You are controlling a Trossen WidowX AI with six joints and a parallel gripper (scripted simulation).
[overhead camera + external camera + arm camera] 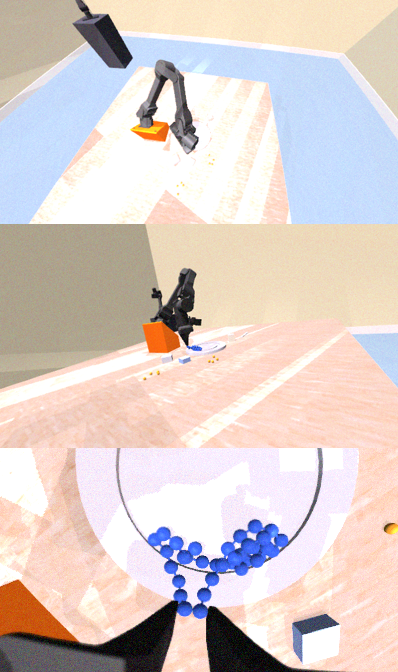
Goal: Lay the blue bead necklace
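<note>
While most of the blue bead necklace point(196, 348) point(248, 546) lies bunched across the near part of the groove on the round pale board point(221, 347) point(97, 503), the black pincer point(187, 345) point(192, 609), nearly closed, grips a loop of its beads at the board's rim, beside the orange block point(155, 132) point(160, 337) point(30, 615).

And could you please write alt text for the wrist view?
Blue bead necklace bunched on a pale round board, one loop pinched in the black tool past its edge. An orange base shows at lower left.
</note>
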